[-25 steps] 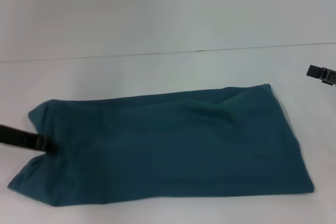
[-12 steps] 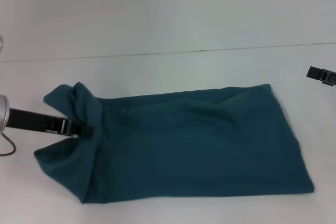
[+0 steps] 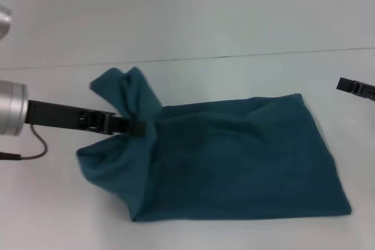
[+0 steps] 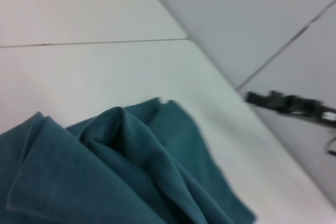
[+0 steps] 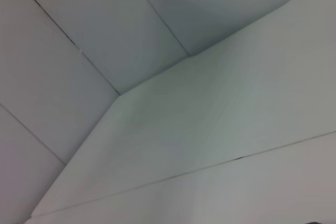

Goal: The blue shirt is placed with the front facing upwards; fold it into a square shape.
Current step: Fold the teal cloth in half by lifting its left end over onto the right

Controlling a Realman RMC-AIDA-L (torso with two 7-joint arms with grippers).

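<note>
Black and slim, the left hand [image 3: 137, 127] is clenched on the left end of the large dark teal-blue cotton shirt [image 3: 234, 162], holding that end bunched and raised above the white bench [image 3: 234, 74]. The rest of the shirt lies flat, spread toward the right. The right hand [image 3: 355, 88] hangs at the far right, apart from the cloth; I cannot tell its state. Risk: the bunched end may land crumpled and skew the fold.

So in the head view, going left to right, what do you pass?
Left tool gripping the bunched shirt end → flat body of the blue shirt → bare table → right tool at the picture's edge.
</note>
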